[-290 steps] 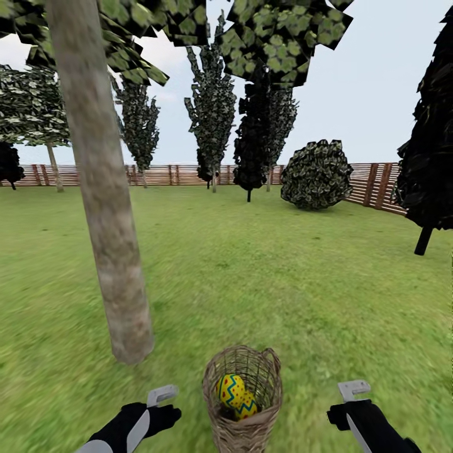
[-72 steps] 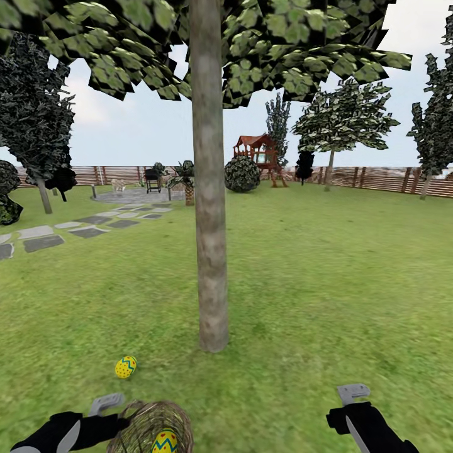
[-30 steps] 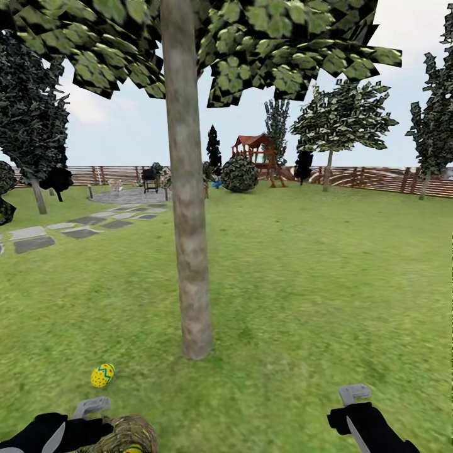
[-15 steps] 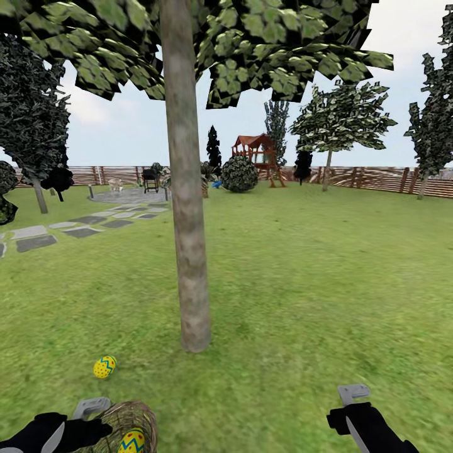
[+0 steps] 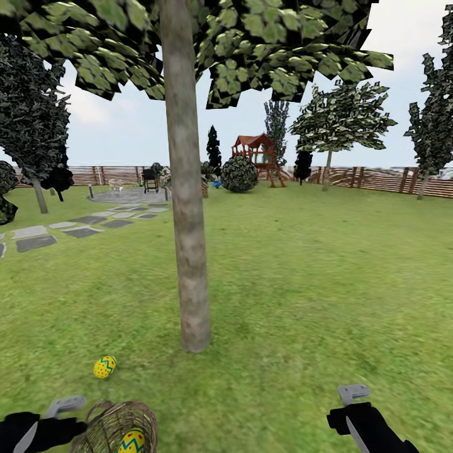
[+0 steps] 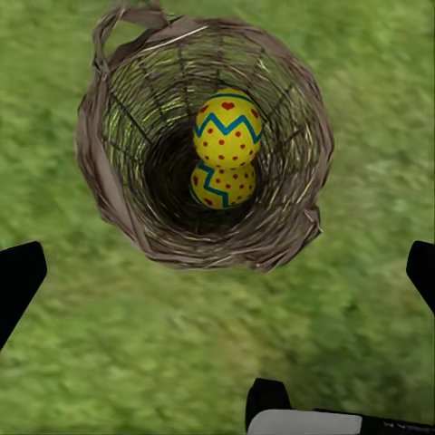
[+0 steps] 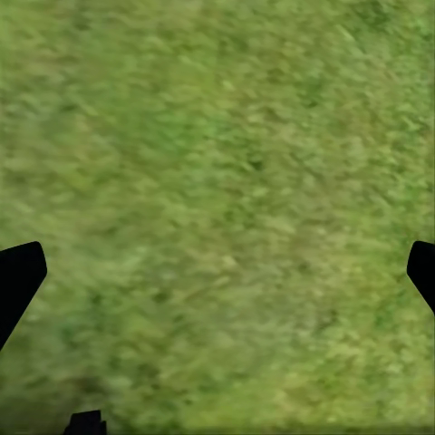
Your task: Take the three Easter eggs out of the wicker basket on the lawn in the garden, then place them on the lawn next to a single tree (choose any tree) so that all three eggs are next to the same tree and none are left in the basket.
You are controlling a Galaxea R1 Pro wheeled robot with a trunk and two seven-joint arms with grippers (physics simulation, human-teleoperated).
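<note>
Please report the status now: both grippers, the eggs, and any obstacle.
Left gripper open, empty, above wicker basket. Right gripper open over bare lawn. Two eggs in basket, one egg on grass near tree. Nothing in the way.

Black forearms, grey right claw (image 5: 354,394), dark fingertips (image 6: 20,276)

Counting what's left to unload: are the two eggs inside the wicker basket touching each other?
Touching. In the left wrist view the upper egg rests against the lower egg with no gap between them, deep in the wicker basket.
</note>
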